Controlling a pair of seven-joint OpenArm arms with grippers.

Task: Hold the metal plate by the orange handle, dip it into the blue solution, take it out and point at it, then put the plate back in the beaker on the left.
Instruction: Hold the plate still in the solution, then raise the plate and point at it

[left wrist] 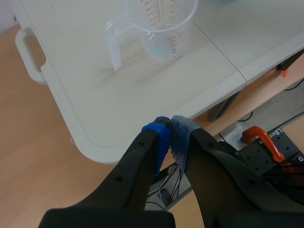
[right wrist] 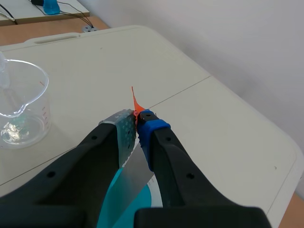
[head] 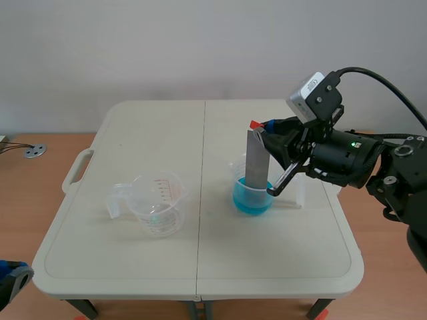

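Note:
The grey metal plate (head: 255, 160) stands upright with its lower end in the blue solution of the right beaker (head: 251, 196). My right gripper (head: 261, 129) is shut on its orange handle (head: 254, 125) from the right side. In the right wrist view the orange handle (right wrist: 135, 105) pokes out between the pads and the plate (right wrist: 135, 175) runs down toward the blue solution (right wrist: 112, 200). The empty clear beaker (head: 157, 203) stands on the table's left half. My left gripper (left wrist: 170, 129) is shut on nothing, low off the table's front left corner, with the empty beaker (left wrist: 159, 26) ahead of it.
The white folding table (head: 120, 267) has a carry handle (head: 75, 170) on its left edge. A round metal fitting (head: 34, 151) sits in the wooden desk top to the left. An orange clamp handle (left wrist: 263, 140) sits below the table.

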